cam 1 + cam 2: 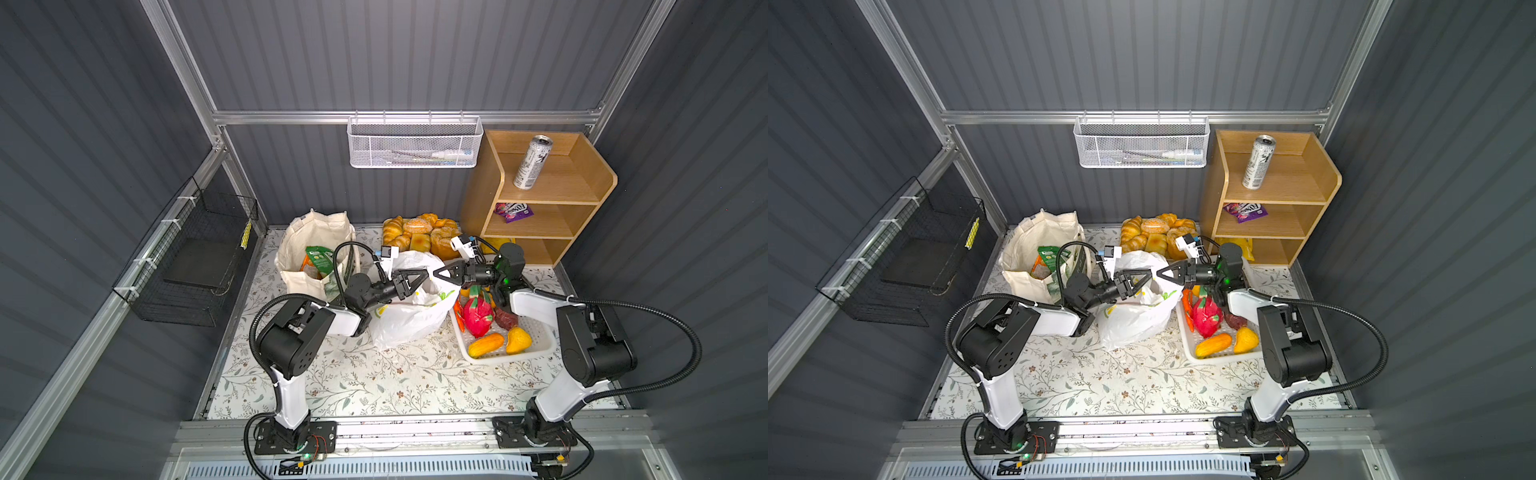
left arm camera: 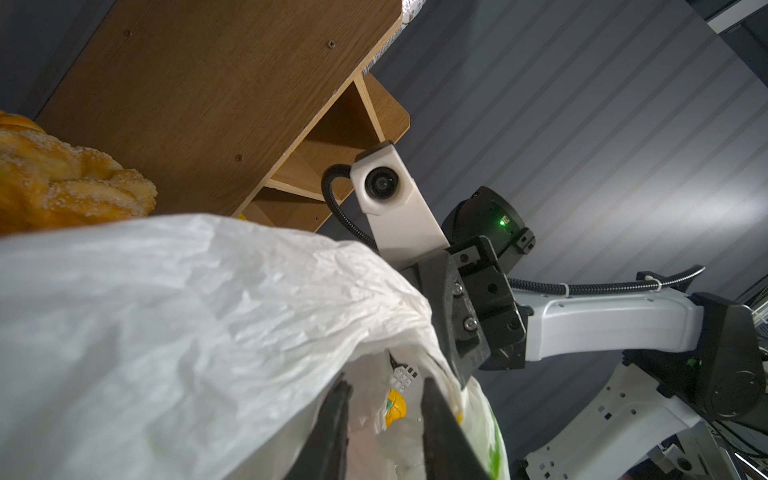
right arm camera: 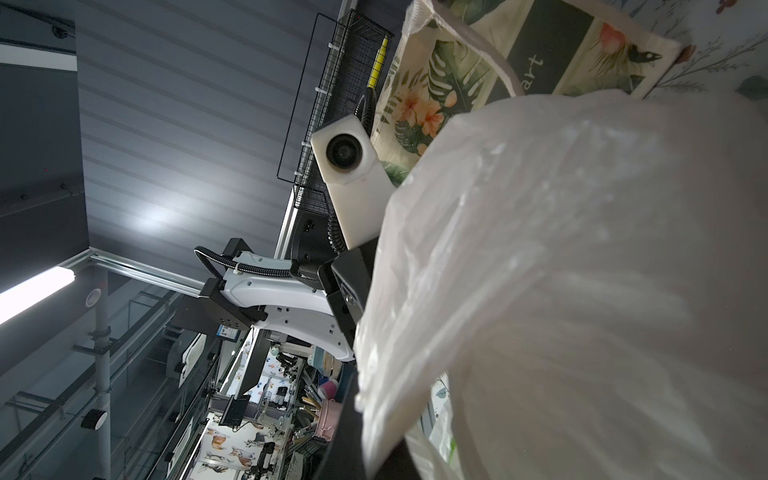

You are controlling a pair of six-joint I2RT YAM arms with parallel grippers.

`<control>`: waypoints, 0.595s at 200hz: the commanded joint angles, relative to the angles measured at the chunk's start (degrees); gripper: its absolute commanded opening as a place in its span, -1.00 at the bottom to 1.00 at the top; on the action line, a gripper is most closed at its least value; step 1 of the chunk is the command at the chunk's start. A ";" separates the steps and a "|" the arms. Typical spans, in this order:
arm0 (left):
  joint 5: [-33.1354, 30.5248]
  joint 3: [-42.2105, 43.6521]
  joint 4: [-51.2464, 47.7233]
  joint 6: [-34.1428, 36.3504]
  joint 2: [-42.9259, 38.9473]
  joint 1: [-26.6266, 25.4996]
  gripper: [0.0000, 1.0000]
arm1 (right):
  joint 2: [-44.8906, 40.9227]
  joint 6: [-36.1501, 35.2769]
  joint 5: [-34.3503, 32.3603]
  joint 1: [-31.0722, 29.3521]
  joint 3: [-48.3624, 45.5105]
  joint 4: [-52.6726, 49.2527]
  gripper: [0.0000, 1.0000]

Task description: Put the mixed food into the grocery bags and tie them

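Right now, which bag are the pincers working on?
The white plastic bag, mid-table: left pincer and right pincer meet at its mouth. The tote stands apart.

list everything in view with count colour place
tote: 1, cream, back left
packets: few, green-orange, in tote
bag: 1, white, centre
bread: several, golden, back centre
shelf: 1, wooden, back right
can: 1, silver, top shelf
pack: 1, purple, middle shelf
tray: 1, white, right
dragon fruit: 1, pink, in tray
mesh basket: 1, white, back wall
wire cage: 1, black, left wall
left arm: 1, black-white, jaws apart at bag
right arm: 1, black-white, jaws shut on bag
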State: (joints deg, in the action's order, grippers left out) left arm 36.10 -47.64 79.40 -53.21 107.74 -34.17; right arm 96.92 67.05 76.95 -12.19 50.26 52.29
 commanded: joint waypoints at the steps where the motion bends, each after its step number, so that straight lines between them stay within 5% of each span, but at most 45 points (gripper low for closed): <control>1: 1.25 0.27 2.65 -0.49 -1.84 -0.46 -0.34 | -1.13 -0.43 0.48 0.35 -0.51 1.41 -1.00; 119: 2.22 -3.72 3.62 -0.98 0.74 -1.16 -0.31 | -1.35 -0.43 0.64 0.41 -0.78 1.44 -1.00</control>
State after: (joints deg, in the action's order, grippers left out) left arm 37.15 -48.99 81.30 -54.50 107.66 -34.85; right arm 96.92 67.05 76.93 -12.03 50.13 52.29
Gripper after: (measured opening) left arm 0.346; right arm 0.046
